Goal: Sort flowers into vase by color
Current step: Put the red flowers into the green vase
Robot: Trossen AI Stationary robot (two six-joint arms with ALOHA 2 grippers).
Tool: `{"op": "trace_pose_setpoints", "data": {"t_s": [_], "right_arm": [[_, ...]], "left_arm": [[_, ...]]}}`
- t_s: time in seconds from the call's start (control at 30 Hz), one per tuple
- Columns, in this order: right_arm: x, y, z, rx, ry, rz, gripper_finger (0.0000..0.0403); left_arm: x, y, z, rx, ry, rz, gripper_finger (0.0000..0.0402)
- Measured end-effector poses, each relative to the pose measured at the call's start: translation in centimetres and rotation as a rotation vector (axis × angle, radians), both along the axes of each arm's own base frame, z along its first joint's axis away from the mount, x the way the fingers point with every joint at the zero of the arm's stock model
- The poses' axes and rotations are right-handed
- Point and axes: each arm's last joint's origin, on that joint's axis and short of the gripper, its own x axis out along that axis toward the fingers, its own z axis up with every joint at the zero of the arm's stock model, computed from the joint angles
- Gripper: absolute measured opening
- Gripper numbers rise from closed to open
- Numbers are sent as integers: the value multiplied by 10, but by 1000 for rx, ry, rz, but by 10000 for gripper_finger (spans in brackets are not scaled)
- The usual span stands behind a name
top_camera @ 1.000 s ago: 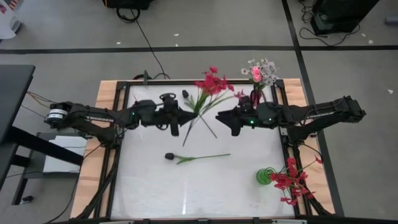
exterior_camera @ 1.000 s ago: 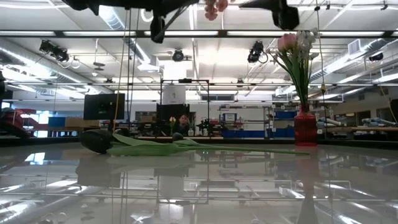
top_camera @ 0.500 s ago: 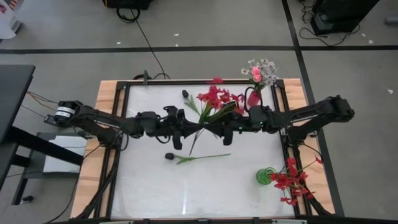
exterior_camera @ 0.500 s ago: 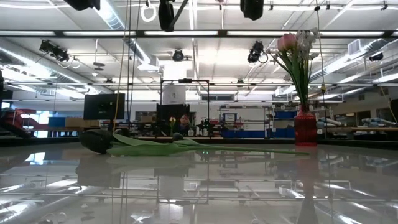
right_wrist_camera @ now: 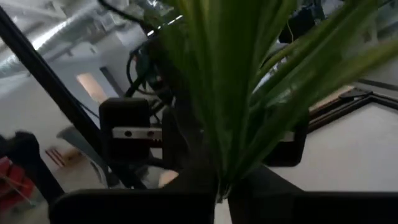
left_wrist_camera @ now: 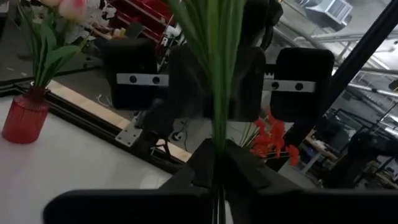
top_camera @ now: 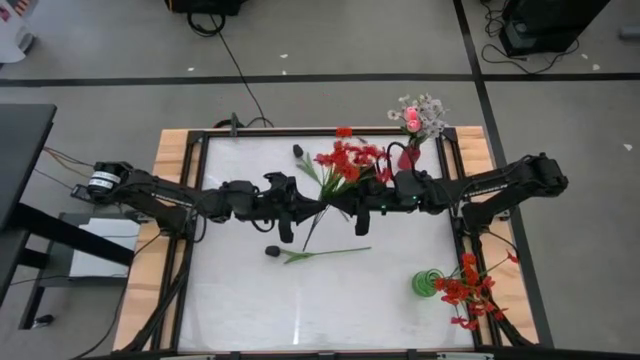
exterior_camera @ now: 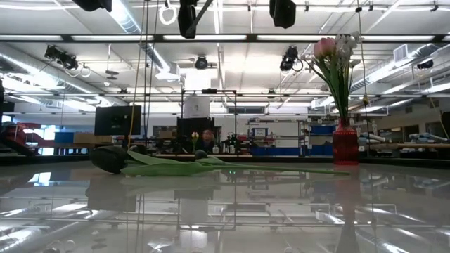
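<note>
While both arms meet at the middle of the high view, a red spray (top_camera: 345, 162) hangs between them, its stems pinched from both sides. The left gripper (top_camera: 318, 207) comes in from the left of the frame and the right gripper (top_camera: 345, 207) from the right, nearly tip to tip just above the centre. Each wrist view shows green stems running straight out from between that arm's own closed fingers, so both grippers look clenched on the same bunch, a handover caught midway.

The spray's long axis runs on a slant: blossoms toward the upper middle of the high view, the stem tail (top_camera: 310, 235) trailing down and left below the grippers. The right gripper grips nearer the blossoms, the left nearer the tail.

A green vase (top_camera: 428, 282) with red blossoms stands at the lower right, on the right arm's side and well apart from the grip. A red vase (top_camera: 409, 157) with pink and white flowers stands at the upper right, just beside the right arm. So the right arm is the nearer one to carry the spray, by my reading, once the left lets go.

One dark bud (top_camera: 272, 252) lies flat below the grippers, stem pointing right; another (top_camera: 298, 151) shows by the blossoms at upper middle.
</note>
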Motion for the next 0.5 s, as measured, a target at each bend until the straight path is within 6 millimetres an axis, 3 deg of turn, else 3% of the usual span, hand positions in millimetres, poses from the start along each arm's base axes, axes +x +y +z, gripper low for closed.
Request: {"op": "trace_pose_setpoints", "data": {"t_s": [0.27, 0.5], "right_arm": [[-8, -2, 4, -133, 42, -19, 14], [-34, -7, 12, -236, 161, -90, 14]], "left_arm": [[-5, 7, 8, 111, -27, 34, 133], [-36, 14, 33, 268, -14, 67, 221]]}}
